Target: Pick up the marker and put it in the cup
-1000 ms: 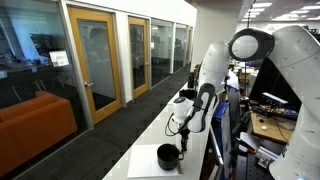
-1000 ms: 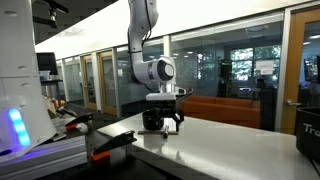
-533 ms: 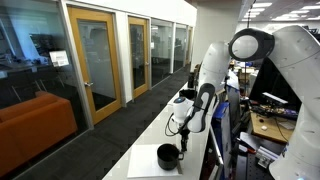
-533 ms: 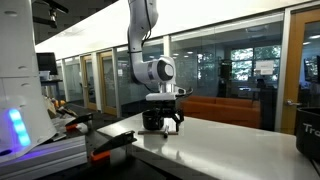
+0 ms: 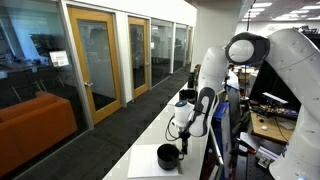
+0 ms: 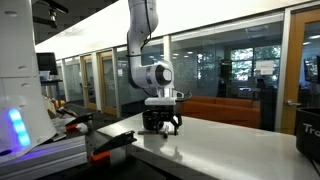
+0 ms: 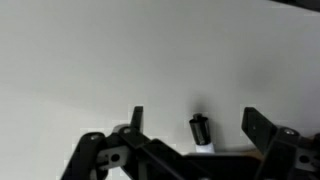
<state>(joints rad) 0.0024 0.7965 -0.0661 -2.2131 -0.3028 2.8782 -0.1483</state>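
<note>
The gripper [image 7: 193, 113] hangs low over the white table [image 7: 100, 50] with its jaws wide apart. In the wrist view the marker [image 7: 200, 129] lies on the table between them, a short dark piece with a paler part at its lower end. Neither jaw touches it, and it sits a little nearer the right-hand jaw in that picture than the other. The rest of the marker runs under the gripper body and is hidden.

In an exterior view the gripper [image 5: 183, 133] points down close to the table [image 5: 150, 128], near the long edge on the robot's side. The cup [image 5: 168, 157] stands upright just beside it, toward the table's near end, on a white sheet [image 5: 143, 162] that lies at that end. The cup and the gripper are apart, not touching.

In an exterior view from the side the gripper [image 6: 163, 127] is low over the table [image 6: 235, 135], near its long edge on the robot's side. The marker is just visible under the gripper in this view
</note>
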